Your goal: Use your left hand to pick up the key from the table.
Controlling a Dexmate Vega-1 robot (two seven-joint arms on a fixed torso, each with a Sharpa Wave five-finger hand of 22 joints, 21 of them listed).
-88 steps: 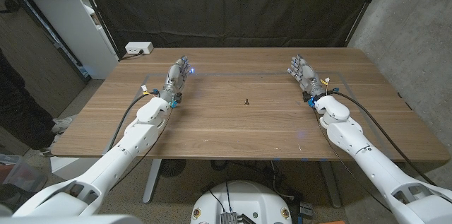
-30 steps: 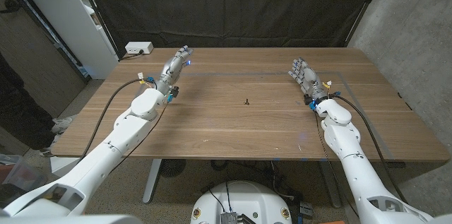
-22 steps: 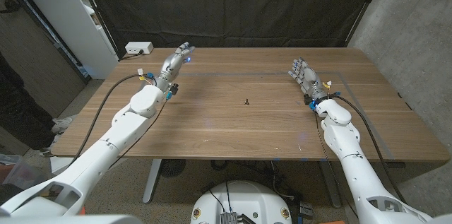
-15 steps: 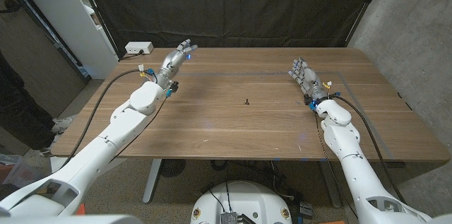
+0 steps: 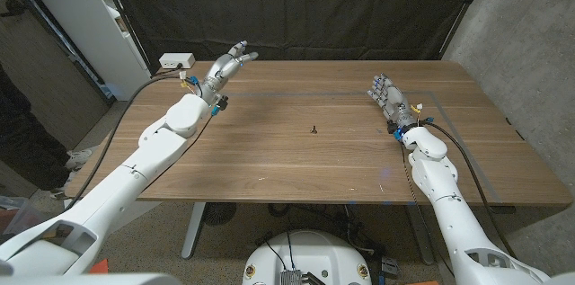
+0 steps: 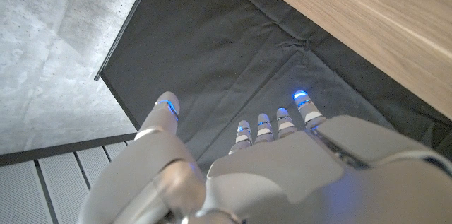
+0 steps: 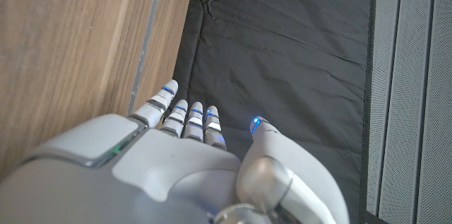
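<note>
A small dark key [image 5: 314, 129] lies on the wooden table [image 5: 296, 164] near its middle. My left hand [image 5: 226, 67] is lifted over the table's far left part, well away from the key, fingers stretched out and apart, holding nothing. Its palm [image 6: 282, 174] fills the near part of the left wrist view, fingers pointing at the black curtain. My right hand [image 5: 387, 97] stands at the far right of the table, fingers apart and empty. In the right wrist view the right hand [image 7: 169, 167] points toward the curtain beside the table edge.
A white power strip [image 5: 176, 61] sits at the table's far left corner. A black curtain [image 5: 296, 6] hangs behind the table. A white shelf unit [image 5: 72, 15] stands at the left, and a concrete wall [image 5: 526, 42] at the right.
My left arm has raised and swung its hand toward the far left corner, away from the table surface. The right arm drew in slightly early on, then stayed still. The key has not moved.
</note>
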